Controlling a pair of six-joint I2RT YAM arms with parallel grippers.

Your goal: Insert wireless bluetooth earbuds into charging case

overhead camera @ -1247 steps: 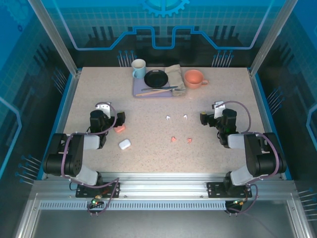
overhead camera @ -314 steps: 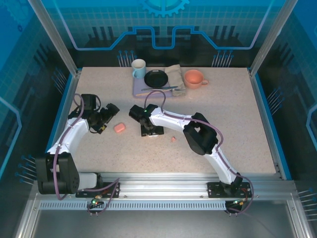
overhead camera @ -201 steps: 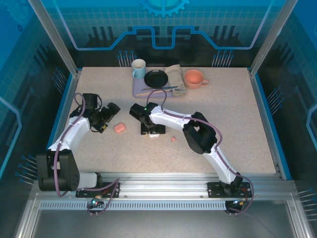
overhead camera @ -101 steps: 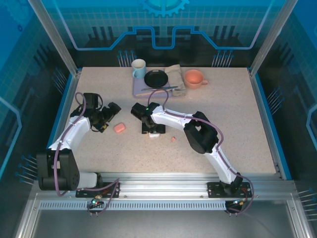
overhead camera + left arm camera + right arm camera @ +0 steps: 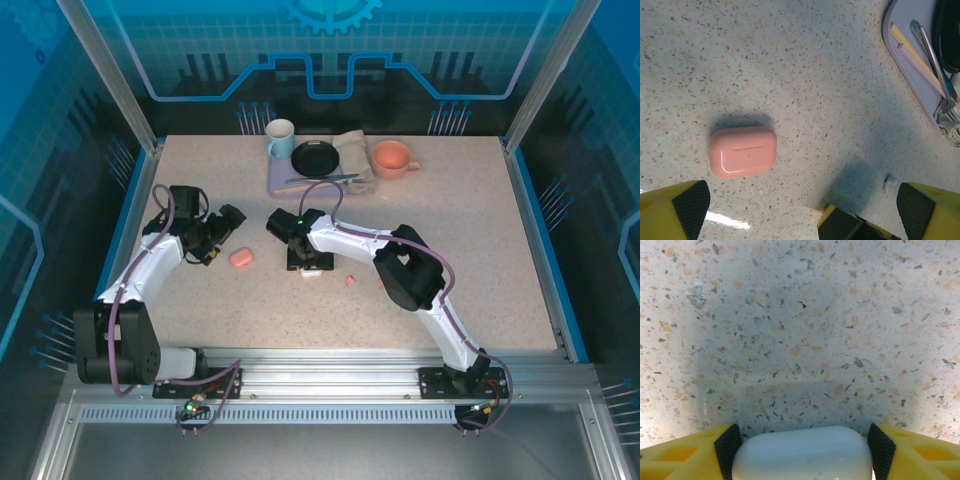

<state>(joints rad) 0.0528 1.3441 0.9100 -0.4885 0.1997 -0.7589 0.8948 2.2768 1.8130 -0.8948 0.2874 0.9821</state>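
Likely light, stiff and slippery, the glossy white rounded charging case (image 5: 802, 461) lies near the middle of the speckled table (image 5: 800, 315), best pinched across its ends, where the right tool (image 5: 801, 450) flanks it, grip uncertain; the left tool (image 5: 802, 205) stands open

White case (image 5: 802, 452), lower part off-frame

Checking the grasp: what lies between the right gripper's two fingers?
In the right wrist view, a white rounded plastic charging case fills the gap between the pads of the right gripper; whether they press it, I cannot tell.
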